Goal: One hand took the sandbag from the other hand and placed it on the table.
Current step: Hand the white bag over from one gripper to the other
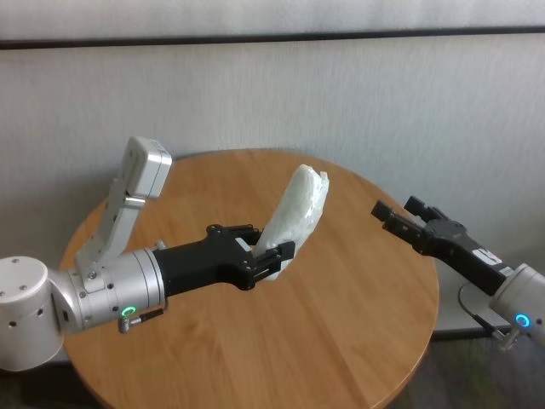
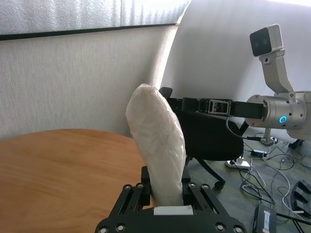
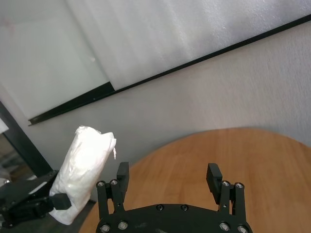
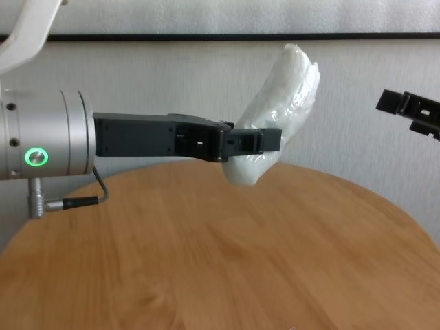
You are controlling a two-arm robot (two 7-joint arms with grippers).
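Handover pending: sandbag held up over the table (image 1: 341, 341), receiving claw not there yet.
Left gripper (image 1: 271, 256) clamped only the low end of the sandbag (image 1: 298, 213), which stood tilted, white, lumpy and crinkly, clear of the wood. Right gripper (image 1: 393, 220) waited wide open, well apart. Risk, as judged: the top-heavy bag could pivot or slip if released before the right closed, and then drop.

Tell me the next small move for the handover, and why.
Probably bring the right hand in toward the sandbag's free upper end. The left hand grips only its lower end above the table, and the right hand is open, still apart.
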